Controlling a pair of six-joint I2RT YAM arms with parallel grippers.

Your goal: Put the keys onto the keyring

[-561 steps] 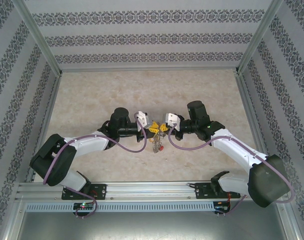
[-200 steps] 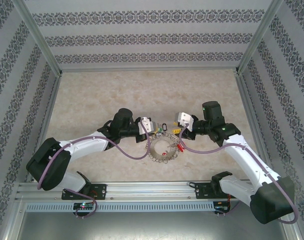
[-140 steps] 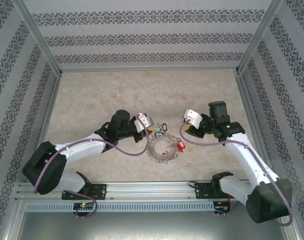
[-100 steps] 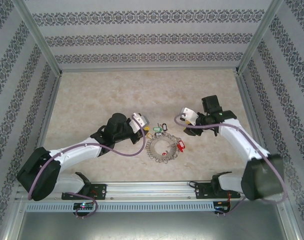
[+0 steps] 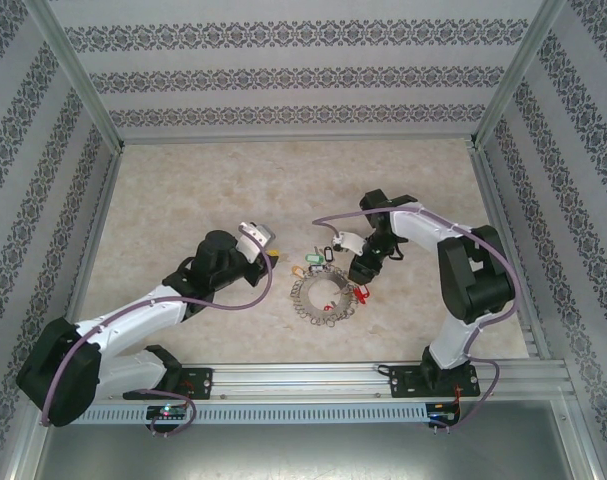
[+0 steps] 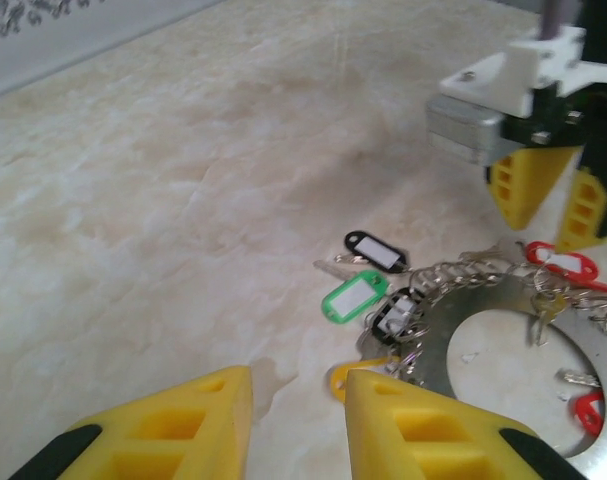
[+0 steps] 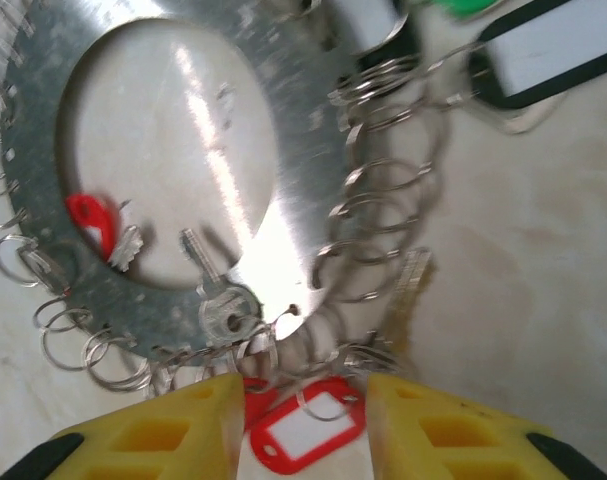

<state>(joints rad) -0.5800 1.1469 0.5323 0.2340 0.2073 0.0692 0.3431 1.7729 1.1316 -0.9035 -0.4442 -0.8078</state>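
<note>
Right gripper (image 7: 303, 385) part open, empty, astride a red plastic key tag (image 7: 308, 432); left gripper (image 6: 298, 385) part open, empty too. Grey loop-fringed metal keyring (image 7: 288, 170) lies flat between them. Step, I judge: picking a key; next needs a square pinch on that tag

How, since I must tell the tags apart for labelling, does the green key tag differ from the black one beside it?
The green tag has a green frame, the black tag a black one. In the left wrist view the green tag lies nearer the camera, the black tag beyond it. Both hold a white label, lie flat on the table and sit just outside the keyring.
</note>
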